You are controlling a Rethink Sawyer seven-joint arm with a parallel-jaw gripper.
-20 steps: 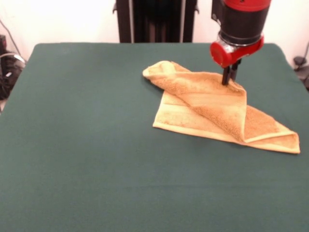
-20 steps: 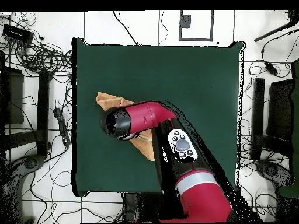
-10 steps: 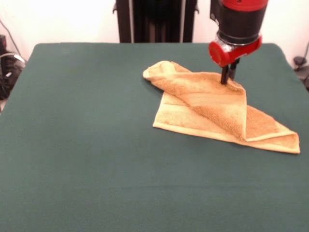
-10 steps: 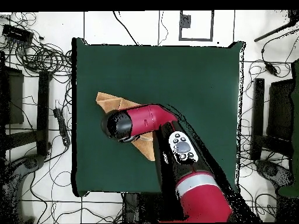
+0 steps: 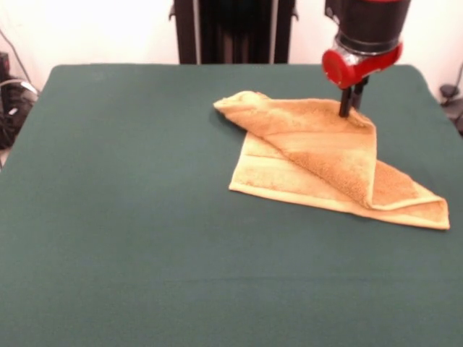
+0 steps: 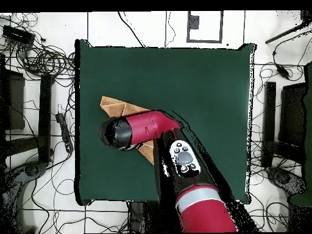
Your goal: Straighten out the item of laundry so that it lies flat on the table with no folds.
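Note:
The golden-orange towel [image 5: 311, 155] lies on the right half of the dark green table [image 5: 145, 217], folded diagonally over itself, with a bunched end at the far left and a pointed corner near the table's right edge. My gripper [image 5: 349, 110] is shut on the folded-over layer's far right corner, pinching it just above the table. In the overhead view the arm's wrist covers the gripper and most of the towel [image 6: 114, 106], which sits near the left edge of the table [image 6: 201, 91].
The black pedestal [image 5: 231, 29] stands behind the table's far edge. The towel's pointed corner lies close to the table's right edge [image 5: 443, 217]. Cables [image 6: 42, 61] and black stands surround the table on the floor.
My gripper has moved right and slightly away from the camera, drawing the pinched corner with it, so the upper layer is pulled wider. The bottom layer has not moved.

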